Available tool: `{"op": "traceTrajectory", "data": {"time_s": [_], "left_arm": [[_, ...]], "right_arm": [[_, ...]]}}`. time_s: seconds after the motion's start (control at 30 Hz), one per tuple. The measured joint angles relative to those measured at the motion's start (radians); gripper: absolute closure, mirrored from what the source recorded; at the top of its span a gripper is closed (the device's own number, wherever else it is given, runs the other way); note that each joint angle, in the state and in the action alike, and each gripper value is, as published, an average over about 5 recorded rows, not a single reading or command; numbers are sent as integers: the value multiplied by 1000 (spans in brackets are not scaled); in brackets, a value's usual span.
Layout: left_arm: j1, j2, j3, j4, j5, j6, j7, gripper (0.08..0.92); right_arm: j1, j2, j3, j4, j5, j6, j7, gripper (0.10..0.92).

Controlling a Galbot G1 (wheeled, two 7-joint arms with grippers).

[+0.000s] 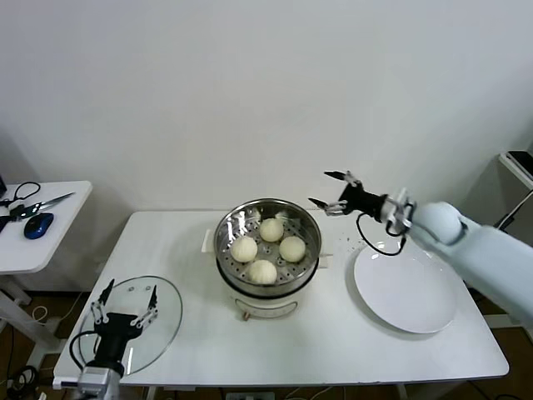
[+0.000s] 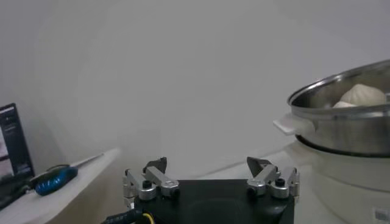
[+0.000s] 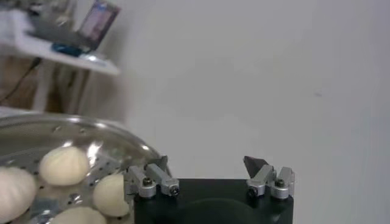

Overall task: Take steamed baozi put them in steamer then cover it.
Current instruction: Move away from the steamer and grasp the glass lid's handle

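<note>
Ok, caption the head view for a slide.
Four baozi in the steamer, glass cover on table under open left gripper; open right gripper empty.

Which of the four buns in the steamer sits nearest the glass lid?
The bun on the left of the steamer is nearest the glass lid lying at the table's front left. The other three sit farther away.

Pale-blue arm (image 1: 491,250), black silver-screwed pincer (image 1: 333,190)

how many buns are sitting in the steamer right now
4, all inside the steamer: one bun at the back, one on the robot's left, one on its right, one at the front. None show on the plate.
</note>
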Motion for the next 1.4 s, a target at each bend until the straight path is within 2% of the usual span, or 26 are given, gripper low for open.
{"op": "traceTrajectory", "data": {"time_s": [0.3,0.63,1.03,1.4], "left_arm": [[-11,9,-11,-13,212,-9,13,177],[2,31,-11,-6,692,0,26,177],[-33,27,-1,115,1223,36,43,177],[-68,13,-8,238,1342,50,18,177]], "right_arm": [[-456,46,496,91,-66,-16,57,203],[-814,181,858,166,-140,-40,70,203],[-1011,304,1022,163,-225,-42,58,203],[-1043,348,1055,135,-285,-42,55,203]]}}
